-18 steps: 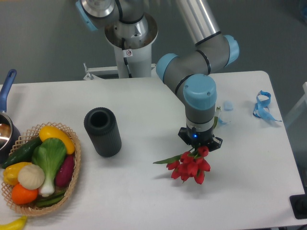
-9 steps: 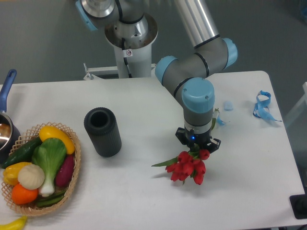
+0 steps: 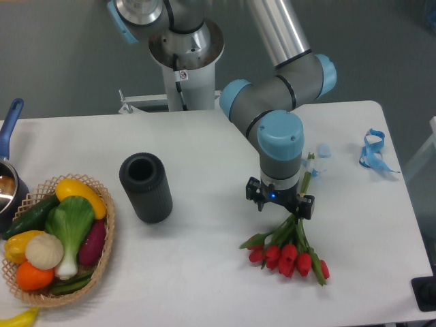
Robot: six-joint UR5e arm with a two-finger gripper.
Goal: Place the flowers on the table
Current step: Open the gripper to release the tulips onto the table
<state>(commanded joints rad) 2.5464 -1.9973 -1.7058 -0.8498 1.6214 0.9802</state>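
1. The placing step looks to be at its end: the flowers [image 3: 289, 251], a small bunch of red tulip buds on thin green stems, lie flat on the table [image 3: 204, 286], at its front right part.
2. The buds fan out toward the front edge, and the stems run up and back under the gripper [image 3: 280, 202], with the stem ends showing just past the wrist on its far side.
3. The gripper sits directly over the stems with its jaws spread wide. Nothing seems clamped between them, though whether a finger brushes a stem cannot be told from this view.
4. The next move, as I judge it, calls for a straight lift clear of the bunch, so that no finger catches a stem or leaf and drags the tulips along.
5. A sideways pull-away risks sweeping the stems, since they pass right beneath the tool.
6. The black cylindrical container [image 3: 145, 187] stands upright well to the left of the flowers, and the woven basket of vegetables [image 3: 54, 238] sits at the far left edge; both are well apart from the arm's way out.
7. A blue ribbon [image 3: 373, 151] lies near the right edge of the table, apart from the bunch.
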